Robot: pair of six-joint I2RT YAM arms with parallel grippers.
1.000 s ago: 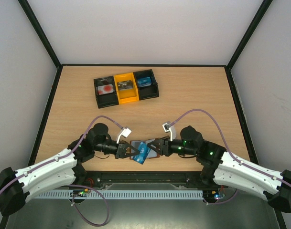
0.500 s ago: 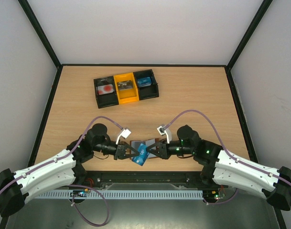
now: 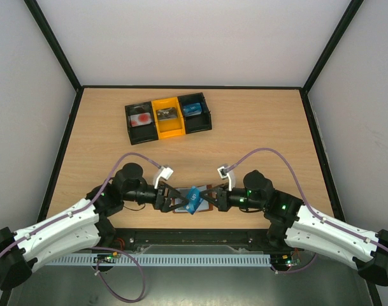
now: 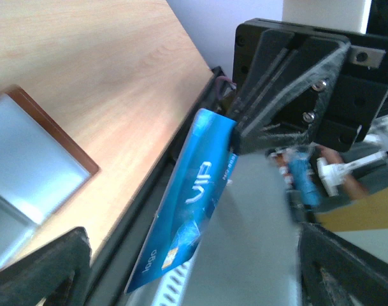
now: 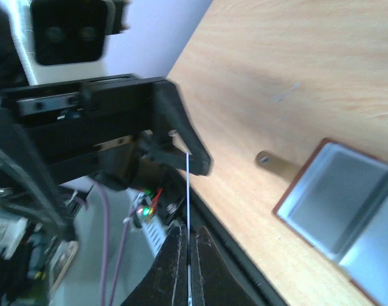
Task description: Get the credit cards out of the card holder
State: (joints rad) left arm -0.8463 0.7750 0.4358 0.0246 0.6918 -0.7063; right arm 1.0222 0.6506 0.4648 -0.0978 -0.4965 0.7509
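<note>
A bright blue credit card (image 3: 192, 199) hangs above the open reddish-brown card holder (image 3: 178, 205) near the table's front edge. My right gripper (image 3: 204, 197) is shut on one end of the card. In the right wrist view the card (image 5: 188, 185) shows edge-on as a thin pale line pinched between the dark fingers (image 5: 174, 261). The left gripper (image 3: 169, 199) stands open, its jaws spread wide on either side of the card (image 4: 187, 210) without touching it. The card holder's grey-blue panels (image 4: 28, 159) lie flat on the wood, and its brown tab (image 5: 276, 164) sticks out.
A black-and-yellow three-bin tray (image 3: 168, 118) with small items in it stands at the back left of the table. The black front rail (image 3: 194, 237) runs just below the two grippers. Dark-edged walls close in the table on three sides.
The left gripper has opened and let go of the blue card. The right gripper has shut on it and now holds it alone, at about the same height above the card holder.
</note>
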